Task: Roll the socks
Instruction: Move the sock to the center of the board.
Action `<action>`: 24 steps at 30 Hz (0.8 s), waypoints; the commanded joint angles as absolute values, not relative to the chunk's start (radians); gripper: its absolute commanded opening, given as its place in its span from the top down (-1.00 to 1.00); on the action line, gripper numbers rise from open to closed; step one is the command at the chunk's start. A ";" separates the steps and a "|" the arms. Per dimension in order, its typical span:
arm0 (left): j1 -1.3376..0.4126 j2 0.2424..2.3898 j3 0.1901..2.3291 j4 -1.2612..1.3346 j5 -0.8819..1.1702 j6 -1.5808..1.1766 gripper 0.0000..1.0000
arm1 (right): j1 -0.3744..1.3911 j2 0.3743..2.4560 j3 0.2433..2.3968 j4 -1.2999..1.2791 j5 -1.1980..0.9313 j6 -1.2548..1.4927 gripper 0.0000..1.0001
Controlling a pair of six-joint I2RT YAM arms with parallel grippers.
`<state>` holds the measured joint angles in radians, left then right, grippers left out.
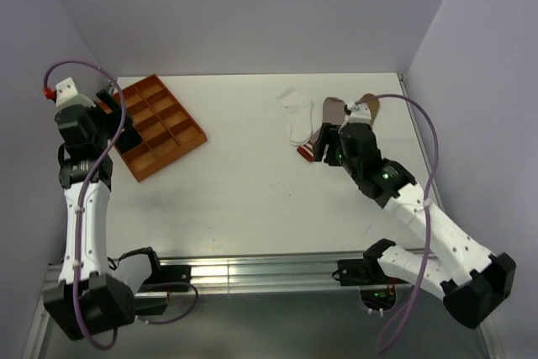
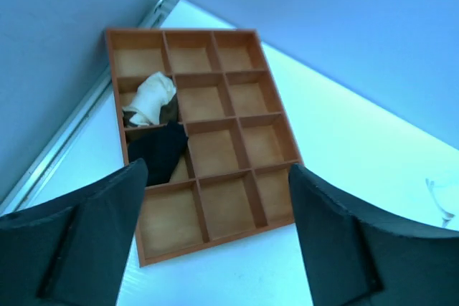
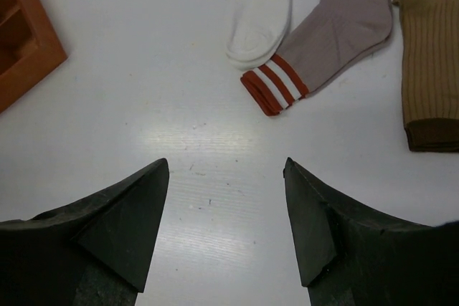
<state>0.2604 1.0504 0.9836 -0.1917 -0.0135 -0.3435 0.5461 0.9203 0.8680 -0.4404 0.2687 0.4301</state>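
Hovering spread and empty, right gripper [image 3: 224, 165] sits near the grey fabric sock with red-striped cuff [image 3: 337, 34], flat on the white table [image 3: 143, 69] — advise pinching cuff squarely, rolling tight. Left gripper [image 2: 219, 170]: released, empty.

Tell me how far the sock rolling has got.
Done: a cream sock and a black sock sit bundled in compartments of the orange tray. In hand: nothing; the left end effector and right end effector are both open and empty. Left: the white sock, the grey sock with red-striped cuff and the tan sock lie flat, unrolled, on the table.
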 commanded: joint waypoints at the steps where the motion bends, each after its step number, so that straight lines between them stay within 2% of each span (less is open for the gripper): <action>1: 0.207 0.942 0.965 -0.210 -0.124 -0.397 -0.76 | 0.549 1.031 0.962 -0.428 0.265 0.477 -0.44; 4: 0.088 0.899 0.989 -0.270 -0.222 -0.336 -0.81 | 0.537 1.164 1.021 -0.390 0.216 0.495 -0.38; 6: 0.016 0.843 0.980 -0.291 -0.236 -0.348 -0.91 | 0.519 1.277 1.049 -0.362 0.177 0.499 -0.35; 14: -0.109 0.727 0.835 -0.318 -0.146 -0.379 -0.88 | 0.437 1.661 1.256 -0.302 0.104 0.471 -0.03; 18: -0.149 0.710 0.770 -0.293 -0.152 -0.364 -0.87 | 0.388 1.836 1.366 -0.314 0.054 0.442 0.20; 24: -0.187 0.741 0.787 -0.279 -0.146 -0.338 -0.86 | 0.364 2.034 1.506 -0.351 0.025 0.407 0.25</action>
